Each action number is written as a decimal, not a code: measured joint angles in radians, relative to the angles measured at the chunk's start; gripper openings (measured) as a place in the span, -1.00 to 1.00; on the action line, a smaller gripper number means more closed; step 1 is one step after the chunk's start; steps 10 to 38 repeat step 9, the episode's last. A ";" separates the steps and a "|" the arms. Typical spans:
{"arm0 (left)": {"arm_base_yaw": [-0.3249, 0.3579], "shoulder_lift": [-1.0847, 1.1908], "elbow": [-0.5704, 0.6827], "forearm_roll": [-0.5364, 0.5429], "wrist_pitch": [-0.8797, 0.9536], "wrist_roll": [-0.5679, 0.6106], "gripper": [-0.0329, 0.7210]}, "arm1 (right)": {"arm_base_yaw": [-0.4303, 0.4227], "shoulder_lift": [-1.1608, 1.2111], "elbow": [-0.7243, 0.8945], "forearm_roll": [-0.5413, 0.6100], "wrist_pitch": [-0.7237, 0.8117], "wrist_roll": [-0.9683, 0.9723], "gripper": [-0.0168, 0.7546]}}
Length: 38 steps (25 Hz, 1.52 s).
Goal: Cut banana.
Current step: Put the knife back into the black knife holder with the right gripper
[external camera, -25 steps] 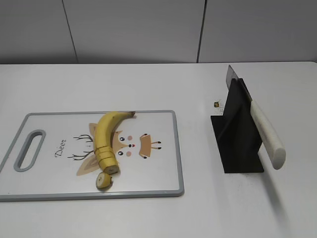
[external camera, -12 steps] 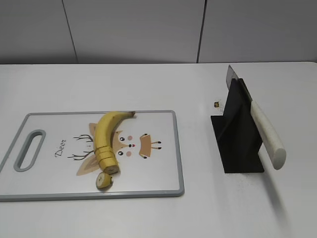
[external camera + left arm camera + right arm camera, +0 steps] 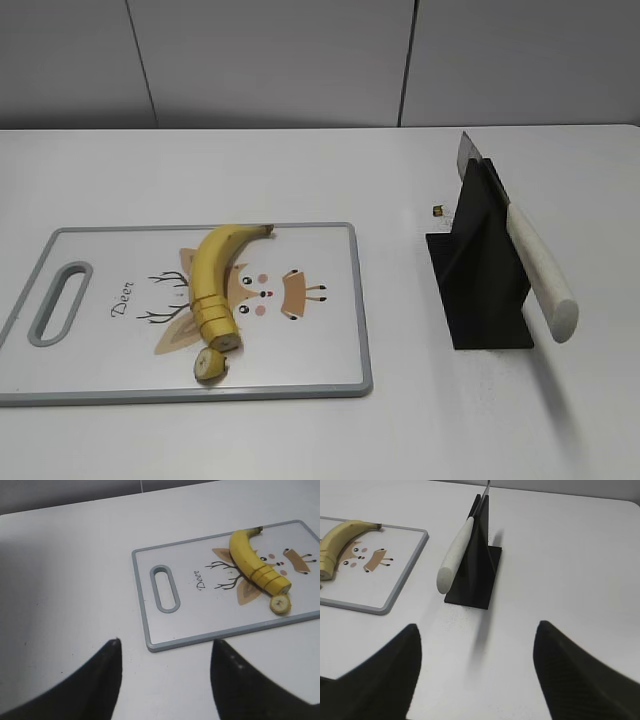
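Left tool (image 3: 165,672): spread, empty, above the bench (image 3: 400,180); banana (image 3: 212,280) on the board (image 3: 310,340) ahead-right. Right tool (image 3: 477,672): spread, empty; knife (image 3: 456,555) in its stand (image 3: 480,575) ahead.

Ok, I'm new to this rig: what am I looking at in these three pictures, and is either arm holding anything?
One camera faces the table; the other two sit on the arms' wrists. The dark prongs at the bottom of the wrist views are the left gripper and right gripper, both open and empty. On the white table lies a cutting board with the banana, partly sliced, one severed end piece beside it. To the right, a white-handled knife rests in a black holder.
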 joint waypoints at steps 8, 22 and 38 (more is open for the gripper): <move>0.000 0.000 0.000 0.000 0.000 0.000 0.55 | 0.000 0.000 0.000 0.001 0.000 0.000 0.42; 0.000 0.000 0.000 0.000 0.000 0.000 0.55 | 0.000 0.000 0.000 0.002 0.000 0.000 0.42; 0.000 0.000 0.000 0.000 0.000 0.000 0.55 | 0.000 0.000 0.000 0.002 0.000 0.000 0.42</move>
